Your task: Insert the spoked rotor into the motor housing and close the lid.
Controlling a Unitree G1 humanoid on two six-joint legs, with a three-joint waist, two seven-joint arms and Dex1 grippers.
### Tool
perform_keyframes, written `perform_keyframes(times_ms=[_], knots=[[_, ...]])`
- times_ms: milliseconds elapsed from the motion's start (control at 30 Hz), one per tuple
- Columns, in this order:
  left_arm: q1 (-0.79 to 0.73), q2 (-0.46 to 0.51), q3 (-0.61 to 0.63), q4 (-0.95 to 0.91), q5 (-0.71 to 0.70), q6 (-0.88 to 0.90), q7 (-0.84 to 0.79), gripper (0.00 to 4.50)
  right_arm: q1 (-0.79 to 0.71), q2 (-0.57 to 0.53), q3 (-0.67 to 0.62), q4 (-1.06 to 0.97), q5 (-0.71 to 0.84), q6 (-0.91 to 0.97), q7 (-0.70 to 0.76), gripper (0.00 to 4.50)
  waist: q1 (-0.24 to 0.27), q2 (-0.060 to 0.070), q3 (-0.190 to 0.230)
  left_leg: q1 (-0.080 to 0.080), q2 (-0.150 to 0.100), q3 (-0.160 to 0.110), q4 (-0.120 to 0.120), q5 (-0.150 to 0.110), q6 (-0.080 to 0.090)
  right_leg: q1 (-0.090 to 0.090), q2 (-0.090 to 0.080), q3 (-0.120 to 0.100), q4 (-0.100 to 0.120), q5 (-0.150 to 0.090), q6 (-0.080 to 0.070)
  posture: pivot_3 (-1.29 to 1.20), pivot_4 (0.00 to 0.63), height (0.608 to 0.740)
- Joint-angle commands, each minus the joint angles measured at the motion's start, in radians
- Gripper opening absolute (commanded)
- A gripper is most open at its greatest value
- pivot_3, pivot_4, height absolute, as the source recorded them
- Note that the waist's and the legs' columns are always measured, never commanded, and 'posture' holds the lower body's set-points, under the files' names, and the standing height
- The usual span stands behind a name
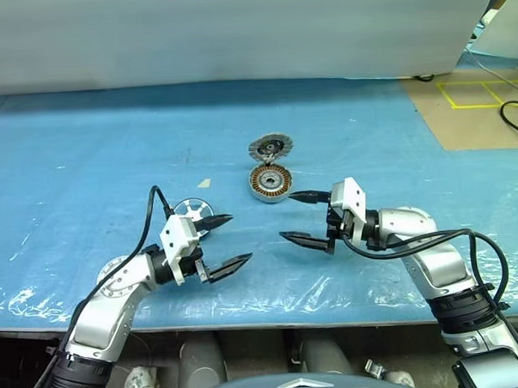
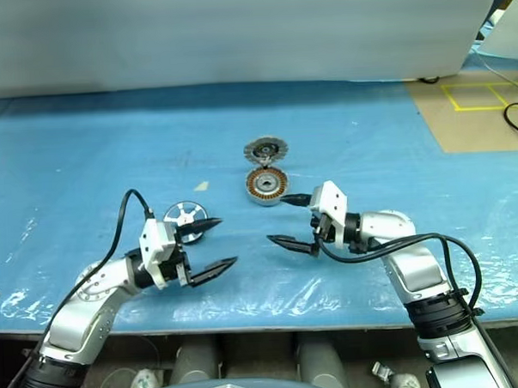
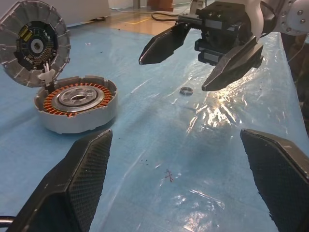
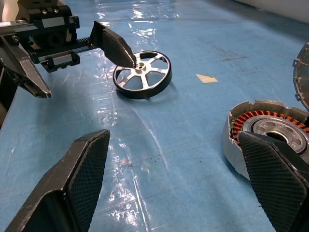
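Both grippers spread wide, empty: left gripper (image 1: 222, 244), right gripper (image 1: 300, 217). Rotor (image 4: 142, 75) flat on blue mat beside left fingers. Housing (image 1: 270, 182) near right, lid (image 1: 271, 147) propped open behind. Advice: left pinch rim, lift level, centre over windings.

Robotics lab or workshop test bench. Wide surface (image 1: 85, 150) covered with blue mat under clear plastic film. Plain white panel (image 1: 235, 32) as backdrop behind it. Brown floor (image 1: 488, 115) at far right, marked with yellow tape lines (image 1: 465, 95), black cable (image 1: 515, 118) lying loose there. Opened motor parts on surface.
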Motion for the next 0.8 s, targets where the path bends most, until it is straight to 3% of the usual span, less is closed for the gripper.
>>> perform_keyframes(times_ms=[33,800], knots=[[0.005,0.004,0.016,-0.046,-0.016,0.002,0.005,4.5,0.0,0.001,-0.004,-0.028,0.008,-0.011,-0.003,4.48,0.0,0.0,0.0,0.0,0.0,0.0,0.0,0.0,0.0,0.0,0.0,0.0,0.0,0.0,0.0,0.0,0.15,0.74],[-0.007,-0.006,0.012,-0.042,-0.005,0.023,0.01,4.5,-0.036,0.013,0.029,-0.012,-0.023,-0.013,-0.029,4.48,0.0,0.0,0.0,0.001,0.0,0.0,0.001,0.0,0.0,0.001,0.0,0.0,0.001,0.0,0.0,0.0,0.15,0.74]])
